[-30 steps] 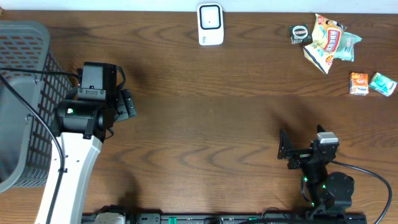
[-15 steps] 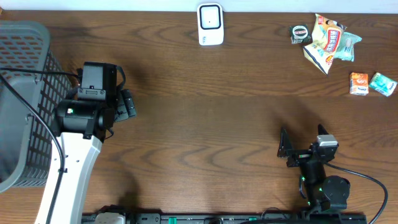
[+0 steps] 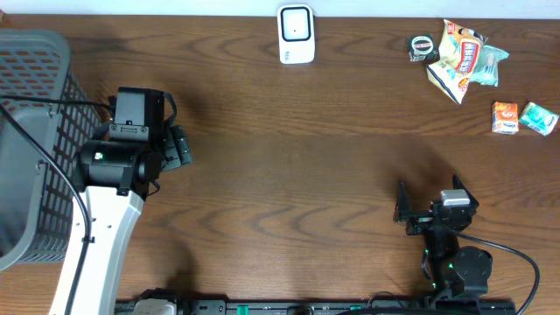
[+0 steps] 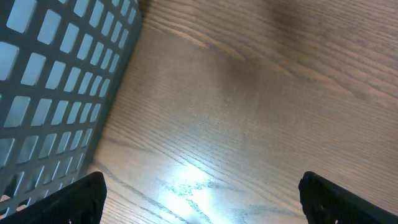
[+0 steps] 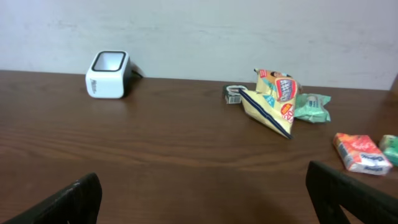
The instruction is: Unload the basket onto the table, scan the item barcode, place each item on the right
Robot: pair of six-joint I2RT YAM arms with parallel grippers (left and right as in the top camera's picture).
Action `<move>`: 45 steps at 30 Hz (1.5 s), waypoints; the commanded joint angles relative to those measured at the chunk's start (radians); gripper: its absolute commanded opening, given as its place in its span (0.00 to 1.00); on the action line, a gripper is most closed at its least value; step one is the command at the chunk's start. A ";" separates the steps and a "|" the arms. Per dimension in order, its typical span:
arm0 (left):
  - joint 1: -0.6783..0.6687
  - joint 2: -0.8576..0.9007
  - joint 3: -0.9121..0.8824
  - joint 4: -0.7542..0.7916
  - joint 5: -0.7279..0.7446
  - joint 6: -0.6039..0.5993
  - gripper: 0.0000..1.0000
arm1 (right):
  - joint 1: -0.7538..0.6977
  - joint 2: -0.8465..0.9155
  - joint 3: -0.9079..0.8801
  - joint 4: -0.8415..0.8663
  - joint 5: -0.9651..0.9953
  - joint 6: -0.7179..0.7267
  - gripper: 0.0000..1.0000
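Observation:
The white barcode scanner (image 3: 296,33) stands at the table's far edge, centre; the right wrist view has it upper left (image 5: 107,74). The items lie in a group at the far right: a yellow snack bag (image 3: 455,61) (image 5: 273,99), a teal packet (image 5: 313,107), a small dark pack (image 3: 423,47), an orange box (image 3: 504,117) (image 5: 357,152) and a teal box (image 3: 538,118). My right gripper (image 3: 427,199) (image 5: 205,193) is open near the front edge, far from them, holding nothing. My left gripper (image 3: 179,147) (image 4: 202,199) is open over bare wood beside the basket.
A grey mesh basket (image 3: 35,140) fills the left side, and its wall shows in the left wrist view (image 4: 56,81). A white wall (image 5: 249,31) rises behind the table's far edge.
My right gripper has turned slightly in place. The left arm and the items have not moved.

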 commanded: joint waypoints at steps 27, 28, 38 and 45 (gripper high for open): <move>-0.002 0.003 0.014 -0.003 -0.003 -0.005 0.98 | 0.010 -0.011 -0.004 -0.007 0.030 -0.021 0.99; -0.002 0.003 0.014 -0.003 -0.003 -0.005 0.98 | 0.008 -0.011 -0.004 -0.007 0.030 -0.021 0.99; -0.002 0.003 0.014 -0.003 -0.003 -0.005 0.98 | -0.022 -0.011 -0.004 -0.007 0.030 0.032 0.99; -0.002 0.003 0.014 -0.003 -0.003 -0.005 0.98 | -0.022 -0.011 -0.004 -0.007 0.031 0.032 0.99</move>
